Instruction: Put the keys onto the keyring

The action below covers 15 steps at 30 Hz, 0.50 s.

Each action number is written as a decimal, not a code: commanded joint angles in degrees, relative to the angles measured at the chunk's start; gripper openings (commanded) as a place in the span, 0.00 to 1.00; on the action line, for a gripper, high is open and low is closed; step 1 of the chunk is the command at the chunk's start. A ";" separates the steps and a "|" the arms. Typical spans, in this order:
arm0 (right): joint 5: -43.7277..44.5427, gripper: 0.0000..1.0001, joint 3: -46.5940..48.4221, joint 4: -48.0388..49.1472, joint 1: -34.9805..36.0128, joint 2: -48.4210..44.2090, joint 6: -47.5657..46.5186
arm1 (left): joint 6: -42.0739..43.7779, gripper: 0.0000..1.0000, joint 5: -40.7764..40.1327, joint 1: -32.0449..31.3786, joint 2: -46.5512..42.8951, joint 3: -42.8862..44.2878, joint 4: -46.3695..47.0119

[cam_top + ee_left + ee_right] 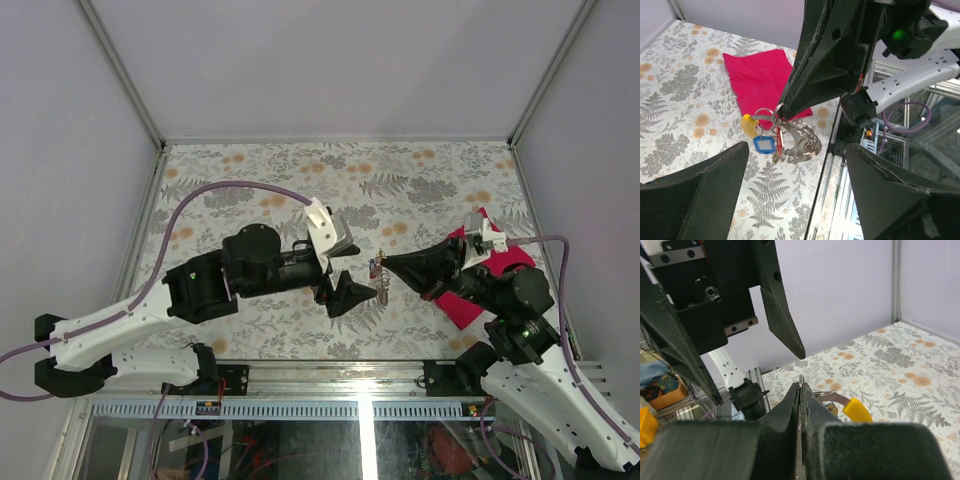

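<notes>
Keyring (801,143): hangs as a bunch of silvery loops from tip of R gripper (801,386), approx. mid-table (300,170) toward the front edge, in the gap btwn the two arms. R gripper: fingers pressed together, clamped on a thin wire loop of the keyring. R wrist view shows the wire edge-on, sandwiched btwn the pads and poking just past the tip. Keys: yellow key (747,125) hangs at the cloth-side edge of the bunch, head down and tilted. Blue tag (764,144) sits just beside and below it. Red key (778,141) hangs next to the tag, against the silver loops. All three sit tight w/ the keyring, but which loop each is threaded on can't be made out. L gripper (796,146): fingers wide apart, nothing held. L wrist view has the bunch ahead of and btwn its two tips, no contact seen. R wrist view shows the same fingers spread above and to one side of the R gripper tip. Cloth (760,80): magenta, flat on table, partly under R arm in top view, to the right of the bunch. The bunch is clear of the table surface.
</notes>
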 commanded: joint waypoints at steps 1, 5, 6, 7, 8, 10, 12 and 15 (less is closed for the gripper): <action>5.98 0.00 4.13 -2.59 0.31 -0.49 -2.62 | -1.85 0.82 -4.35 -0.12 2.05 0.21 7.59; 10.66 0.00 4.92 -5.70 0.35 -1.07 -3.31 | -2.43 0.84 -7.46 -0.15 4.26 1.10 7.95; 11.80 0.00 5.11 -6.33 0.30 -1.13 -3.31 | -2.69 0.84 -7.87 -0.12 4.69 1.20 8.12; 12.84 0.00 5.26 -6.94 0.31 -1.14 -3.26 | -3.00 0.84 -8.51 -0.10 5.15 1.35 8.27; 13.99 0.00 5.39 -7.44 0.31 -1.13 -3.15 | -3.35 0.84 -9.36 -0.13 5.71 1.29 8.39; 16.45 0.00 5.56 -8.01 0.31 -1.25 -2.44 | -3.71 0.84 -11.06 -0.08 6.75 1.47 8.22; 18.60 0.00 5.52 -8.13 0.31 -1.30 -1.76 | -4.23 0.84 -12.57 -0.11 7.77 1.41 8.28; 20.25 0.00 5.83 -8.24 0.30 -0.84 -0.82 | -4.66 0.84 -14.30 -0.08 9.21 1.05 9.04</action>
